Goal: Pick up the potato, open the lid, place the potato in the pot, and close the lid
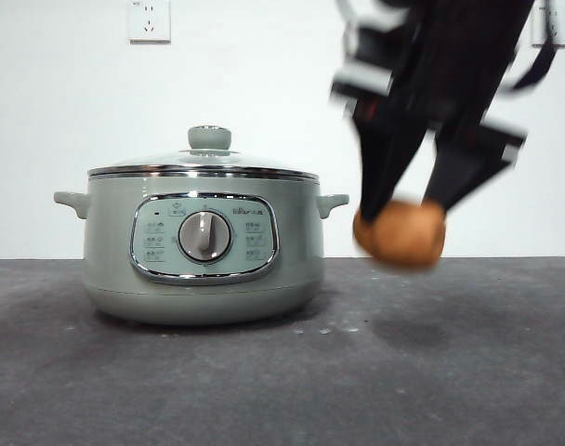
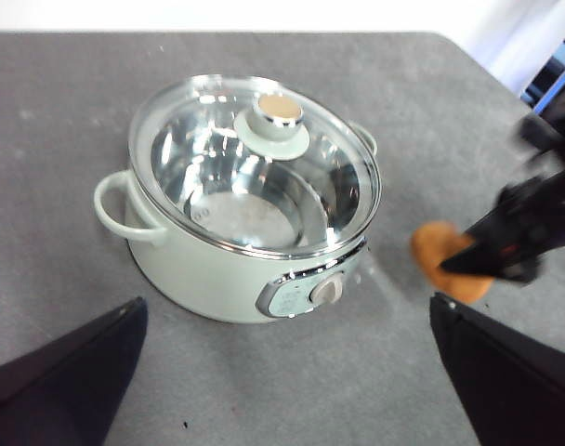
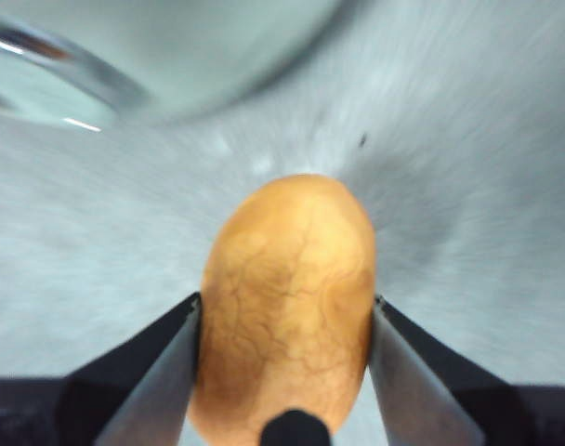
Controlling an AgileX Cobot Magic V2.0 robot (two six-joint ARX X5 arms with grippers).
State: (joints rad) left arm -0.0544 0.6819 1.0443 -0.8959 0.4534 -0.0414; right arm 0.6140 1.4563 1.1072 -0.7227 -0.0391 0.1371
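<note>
The pale green pot (image 1: 203,246) stands on the grey table, left of centre, with the glass lid (image 1: 203,167) on it and its pale green knob (image 1: 209,137) on top. My right gripper (image 1: 403,209) is shut on the orange-brown potato (image 1: 400,232) and holds it in the air to the right of the pot, a little above the table. The right wrist view shows the potato (image 3: 287,307) clamped between both jaws. My left gripper (image 2: 282,372) is open and empty, above the table in front of the pot (image 2: 236,251); the lid (image 2: 255,163) and potato (image 2: 445,260) show there too.
A wall socket (image 1: 150,20) is on the white wall behind. The grey table (image 1: 450,372) stretches in front of and to the right of the pot. The table's far right corner (image 2: 450,46) shows in the left wrist view.
</note>
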